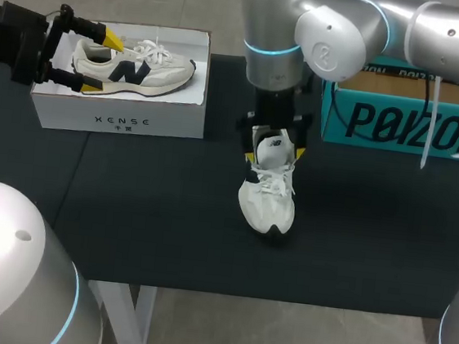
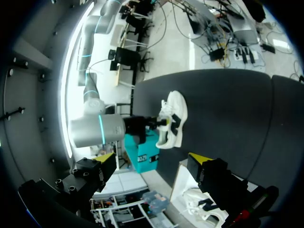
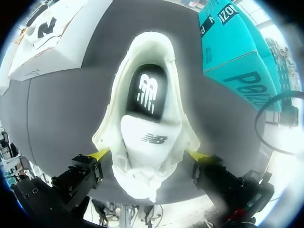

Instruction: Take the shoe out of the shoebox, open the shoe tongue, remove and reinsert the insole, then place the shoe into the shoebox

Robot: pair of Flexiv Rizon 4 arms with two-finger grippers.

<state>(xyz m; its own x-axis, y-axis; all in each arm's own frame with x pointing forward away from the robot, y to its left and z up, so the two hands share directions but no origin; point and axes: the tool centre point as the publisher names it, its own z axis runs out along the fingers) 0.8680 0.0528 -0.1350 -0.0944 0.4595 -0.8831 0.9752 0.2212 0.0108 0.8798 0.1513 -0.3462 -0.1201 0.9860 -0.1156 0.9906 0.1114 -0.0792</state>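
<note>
Shoe and box sit apart: the white shoe rests on the dark bench, outside any box, with its toe toward the near edge and its heel end under the right arm. The right gripper comes down over that heel end. Its jaws are open astride the collar, one yellow tip on each flank, and they stand wide apart with the shoe between them. From the right wrist, the mouth of the shoe gapes open. The dark insole lies inside it, and the white tongue sits nearer the gripper. Loose laces trail over the upper.

The left gripper hangs over the left end of the white shoebox. Its jaws are spread wide and grasp nothing, the tips standing to either side of the heel of a second shoe, which lies on its side in the box. A teal box stands at the bench's far right, well apart from the white shoebox.
</note>
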